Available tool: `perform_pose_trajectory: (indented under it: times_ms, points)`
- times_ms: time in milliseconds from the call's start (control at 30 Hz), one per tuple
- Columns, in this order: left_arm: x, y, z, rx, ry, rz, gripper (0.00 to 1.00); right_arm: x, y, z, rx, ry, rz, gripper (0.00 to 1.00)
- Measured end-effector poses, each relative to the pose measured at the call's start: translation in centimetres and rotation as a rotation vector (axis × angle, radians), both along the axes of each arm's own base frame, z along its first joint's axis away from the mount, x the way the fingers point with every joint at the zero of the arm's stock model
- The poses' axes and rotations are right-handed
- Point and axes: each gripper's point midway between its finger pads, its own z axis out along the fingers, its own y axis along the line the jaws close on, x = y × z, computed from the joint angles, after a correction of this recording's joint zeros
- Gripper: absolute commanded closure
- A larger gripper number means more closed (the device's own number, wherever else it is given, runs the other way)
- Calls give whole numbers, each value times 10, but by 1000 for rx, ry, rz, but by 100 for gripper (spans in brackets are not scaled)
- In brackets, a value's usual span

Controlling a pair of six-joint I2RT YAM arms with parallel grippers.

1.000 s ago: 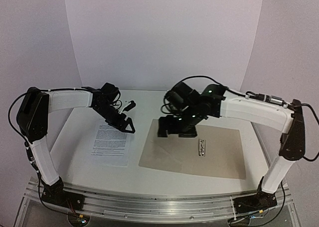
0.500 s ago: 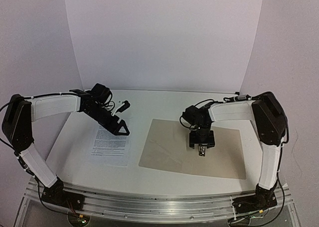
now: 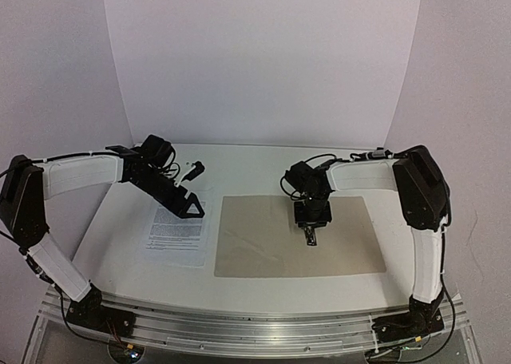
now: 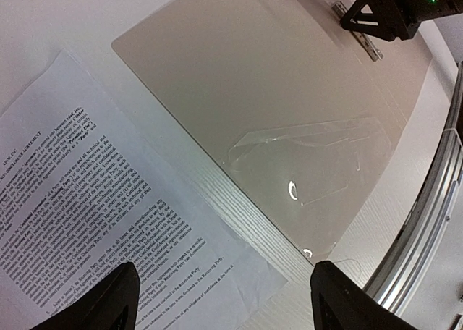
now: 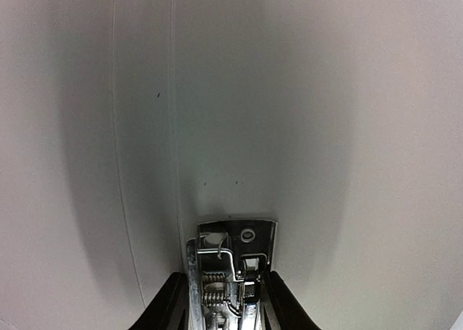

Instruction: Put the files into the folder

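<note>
Top view, right hand: the right hand (image 3: 310, 230) was over the folder's 11 o'clock edge a second ago. It has since swung down onto the spine at the middle of the folder (image 3: 255, 248).
Top view, folder: it lies open and flat, inside up. In the last half second it has slid toward 9 o'clock and squared up to the counter's near edge.
Top view, files: the files (image 3: 176, 235) lie flat at the folder's 9 o'clock, just beside it and not touching. They have not moved, and none is inside yet.
Top view, left hand: the left hand (image 3: 192, 207) hovers at the files' 1 o'clock corner, after drifting slightly toward 9 o'clock.
Meaning for the task: I judge this to be preparation. The folder is being brought close and its fastener worked, and loading has not begun.
Left wrist view, left hand: the fingers are spread wide over the printed sheet, with nothing between them.
Left wrist view, folder: it sits at the sheet's 1 o'clock. What looks like a clear pocket (image 4: 304, 156) glints on its inner face.
Right wrist view, right hand: both fingers press the sides of the metal clip (image 5: 230, 268), closed on it.
Surface: the counter (image 3: 239, 168) is white and matte, with a faint wood grain.
Room: a plain white backdrop (image 3: 255, 61) curves behind the counter. An aluminium rail (image 3: 255, 328) at 6 o'clock carries the arm bases.
</note>
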Motion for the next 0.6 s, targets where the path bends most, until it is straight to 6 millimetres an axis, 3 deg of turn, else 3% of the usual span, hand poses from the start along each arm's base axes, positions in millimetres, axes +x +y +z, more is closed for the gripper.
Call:
perform_pose_trajectory:
  times_ms: [133, 600]
  points:
    - [-1, 1, -3, 3, 4, 1, 18, -2, 9, 0, 6, -18, -10, 66]
    - [0, 3, -2, 1, 1, 7, 18, 6, 12, -1, 4, -37, -104, 65]
